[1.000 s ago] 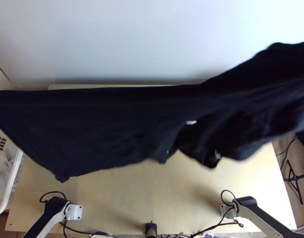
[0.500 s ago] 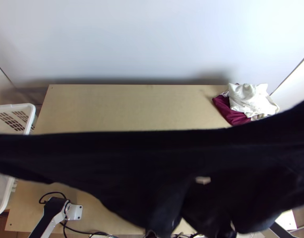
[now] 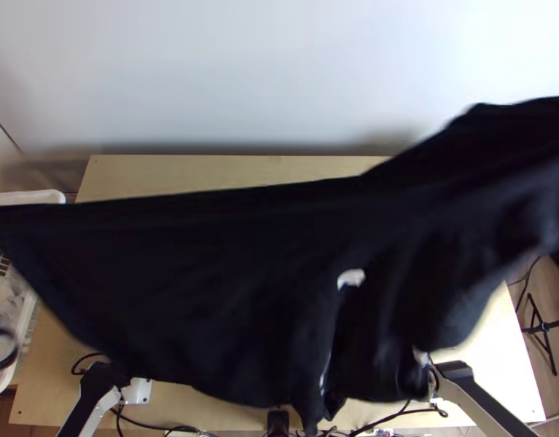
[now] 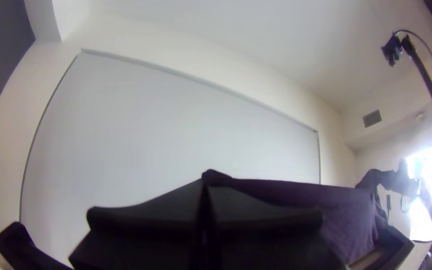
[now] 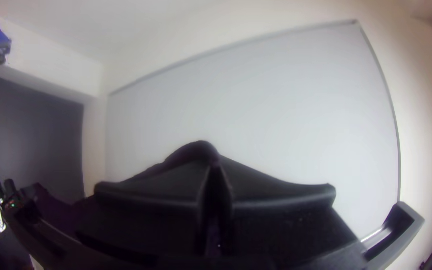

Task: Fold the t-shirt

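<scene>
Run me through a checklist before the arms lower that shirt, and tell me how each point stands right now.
1. Left gripper shut on the shirt: ok, cloth shows at its fingertips.
2. Right gripper shut on the shirt: ok, cloth shows there too.
3. Shirt up off the table, strung between both grippers: ok.
4. Lower part of the shirt hanging smooth: not ok, it falls in loose folds, mostly toward the right arm.
5. Landing area free: cannot tell, the shirt hides much of the table.
6. Shirt clear of the basket: cannot tell, it crosses in front of it in the top view.
</scene>
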You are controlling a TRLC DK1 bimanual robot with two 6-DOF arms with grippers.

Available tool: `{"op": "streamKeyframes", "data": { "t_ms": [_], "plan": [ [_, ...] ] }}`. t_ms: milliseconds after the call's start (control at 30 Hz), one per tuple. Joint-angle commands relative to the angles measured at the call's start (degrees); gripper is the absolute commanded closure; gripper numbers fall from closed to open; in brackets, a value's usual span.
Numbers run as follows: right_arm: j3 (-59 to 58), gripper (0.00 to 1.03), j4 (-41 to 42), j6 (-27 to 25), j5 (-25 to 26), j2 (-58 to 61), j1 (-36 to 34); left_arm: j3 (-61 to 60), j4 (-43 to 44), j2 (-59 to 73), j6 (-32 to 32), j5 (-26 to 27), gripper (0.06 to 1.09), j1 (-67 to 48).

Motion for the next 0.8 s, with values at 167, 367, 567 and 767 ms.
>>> {"op": "streamKeyframes", "data": {
  "t_ms": [167, 367, 567, 767],
  "plan": [
    [-43.3, 1.0, 27.1, -6.9, -0.7, 0.1, 0.7, -26.1, 19.3, 2.8, 4.8, 2.6, 1.05, -0.4],
    [-44.4, 1.0, 39.7, -7.9, -0.6, 15.5, -2.4, -29.5, 31.1, 15.2, 7.6, 1.5, 1.05, 1.5],
    [-36.7, 1.0, 44.8, -9.6, -0.6, 31.3, -2.7, -26.8, 38.5, 29.3, 9.6, -0.8, 1.05, 1.5],
    [-29.0, 1.0, 46.2, -11.7, -0.6, 43.8, -2.2, -24.0, 46.3, 44.5, 12.0, -1.3, 1.05, 3.7]
  ]
}}
